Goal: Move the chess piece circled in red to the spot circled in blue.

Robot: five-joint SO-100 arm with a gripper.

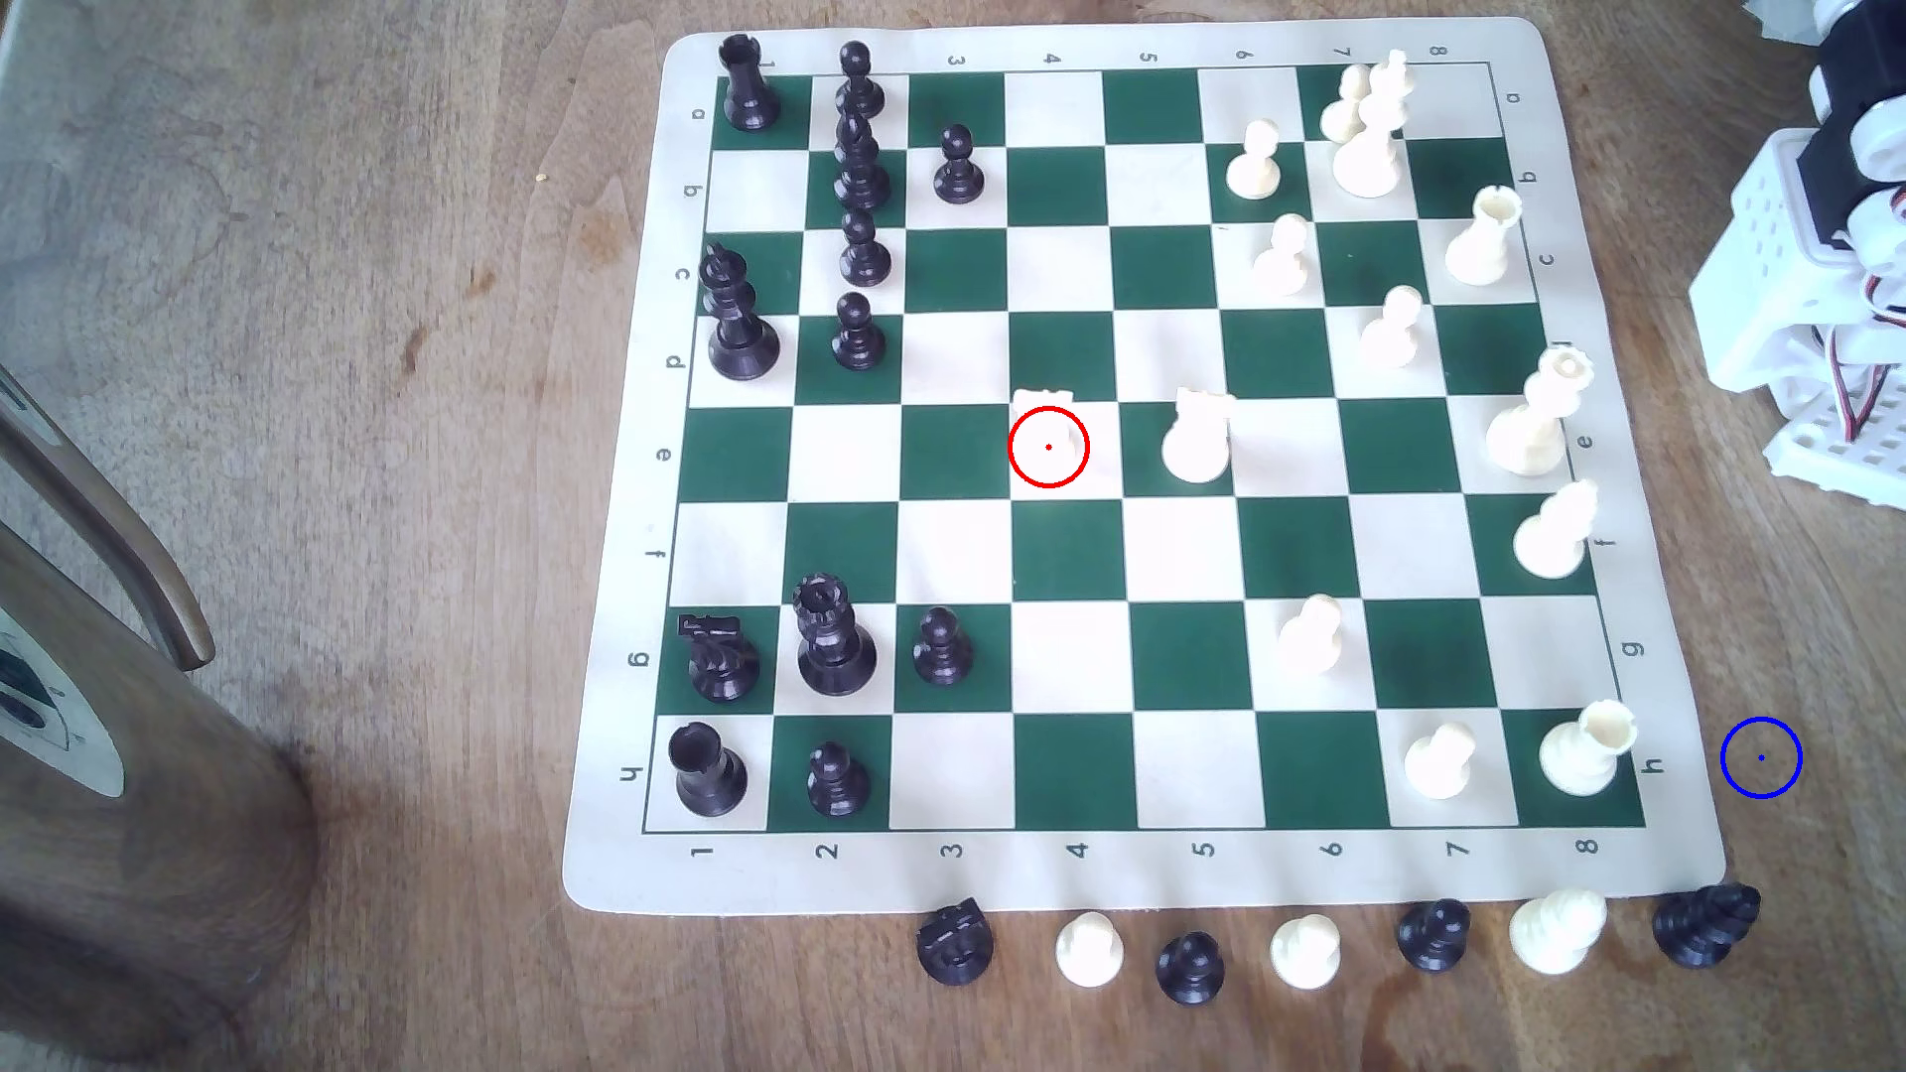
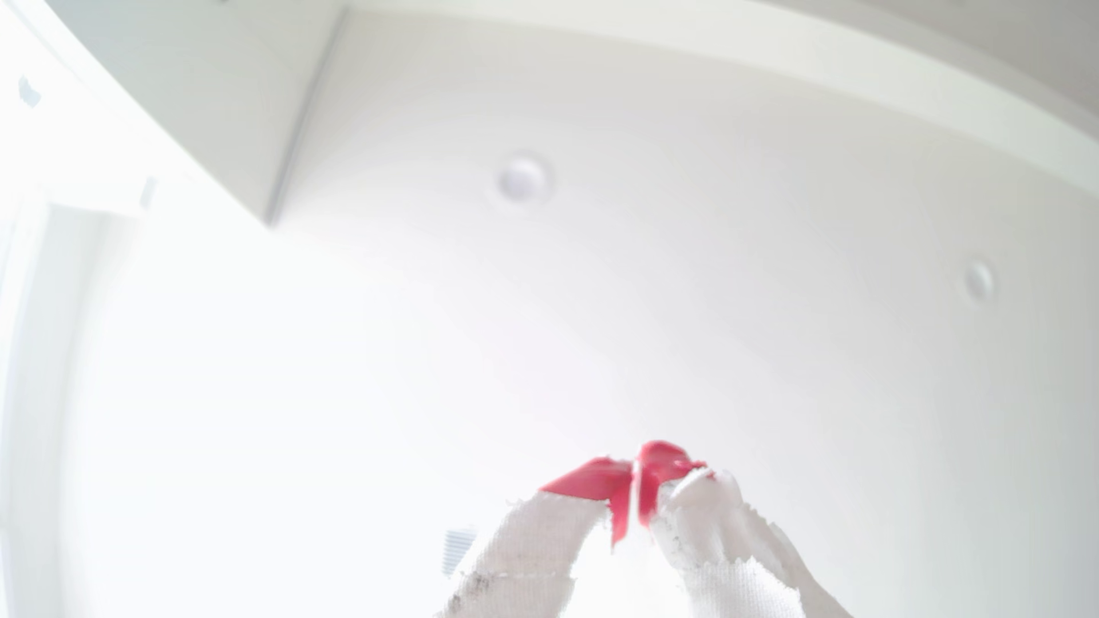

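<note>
The chess piece circled in red (image 1: 1044, 412) is a small cream-white knight standing on a white square near the middle of the green-and-white chess mat (image 1: 619, 722). The spot circled in blue (image 1: 1761, 758) is bare brown wood just off the mat's near corner on the exterior view's right. In the wrist view my gripper (image 2: 635, 469) points up at a white ceiling. Its cloth-wrapped, red-tipped fingers (image 2: 586, 478) meet with nothing between them. The arm's white body (image 1: 1815, 258) stands at the exterior view's right edge, far from the knight.
Black pieces fill the mat's left side in the exterior view and white pieces its right, with a white rook (image 1: 1586, 747) close to the blue ring. A row of captured pieces (image 1: 1305, 948) lines the mat's near edge. A dark metal cylinder (image 1: 124, 783) stands at the left.
</note>
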